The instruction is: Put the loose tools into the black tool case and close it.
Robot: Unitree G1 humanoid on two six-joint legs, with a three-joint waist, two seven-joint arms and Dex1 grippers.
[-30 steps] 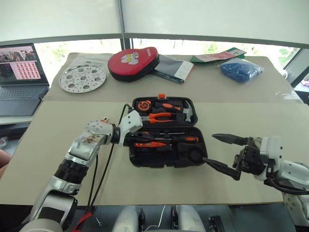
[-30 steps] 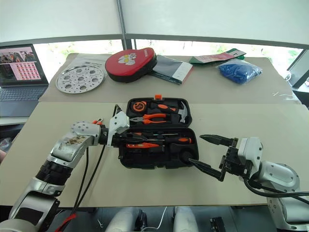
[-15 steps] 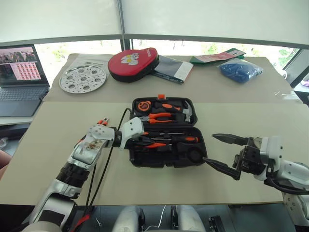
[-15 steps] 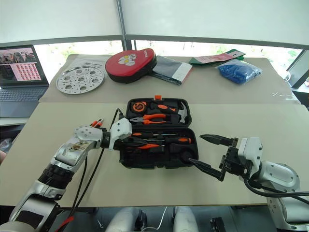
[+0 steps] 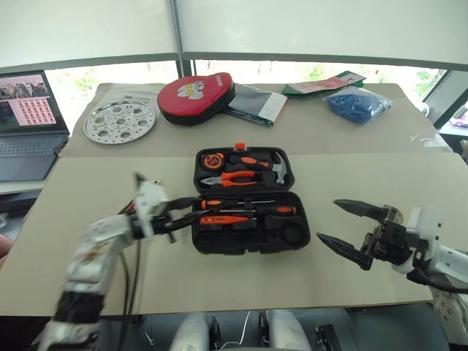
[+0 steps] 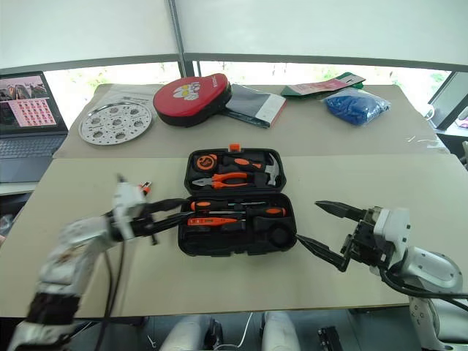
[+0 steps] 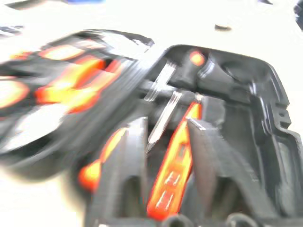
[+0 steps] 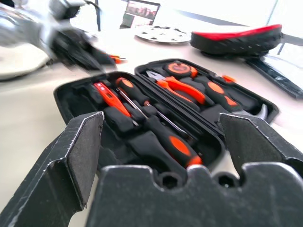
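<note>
Left wrist view is smeared with motion, so the far half of the black tool case (image 7: 265, 109) melts into orange and grey streaks, and I cannot name the tools there from it. Its two fingers (image 7: 208, 165) stand a little apart with the orange utility knife (image 7: 173, 165) showing between them, lying in the near half.

From the head views the left gripper (image 5: 179, 216) is blurred too; its tips sit just beside the case's left edge, and I cannot tell whether they touch it. The right gripper (image 5: 349, 230) has its fingers spread wide and empty, just off the case's right end, apart from it.

The case lies open on the worktop (image 5: 241, 278) between the two sets of fingers, both halves flat, a small orange latch at the far rim. Two black-and-orange screwdrivers (image 8: 161, 127) rest in the near half's recesses above the knife.
</note>
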